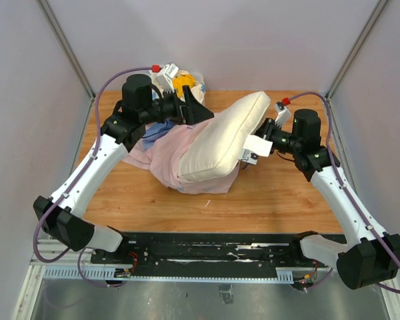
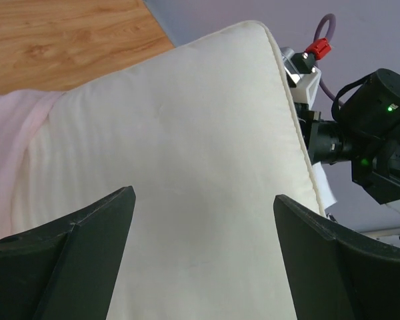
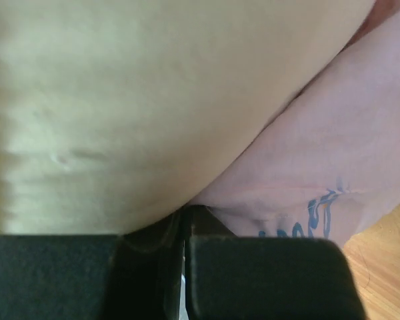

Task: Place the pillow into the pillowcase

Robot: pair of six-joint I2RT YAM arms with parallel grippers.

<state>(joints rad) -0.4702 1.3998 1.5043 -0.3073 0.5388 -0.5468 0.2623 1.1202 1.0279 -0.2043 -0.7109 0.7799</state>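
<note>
The thick, soft cream pillow (image 1: 220, 141) lies tilted on the wooden desk (image 1: 287, 193), its lower end resting on the crumpled, thin pink pillowcase (image 1: 161, 159). The left pincer (image 2: 203, 200) gapes wide before its faintly striped face. The right pincer (image 3: 183, 267) is pinched narrow on the pillow's edge.

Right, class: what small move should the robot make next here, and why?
Probably lower the open left gripper onto the pillowcase rim and close. The right gripper seems shut on the pillow, only its lower end is inside, and nothing holds the case open.
</note>
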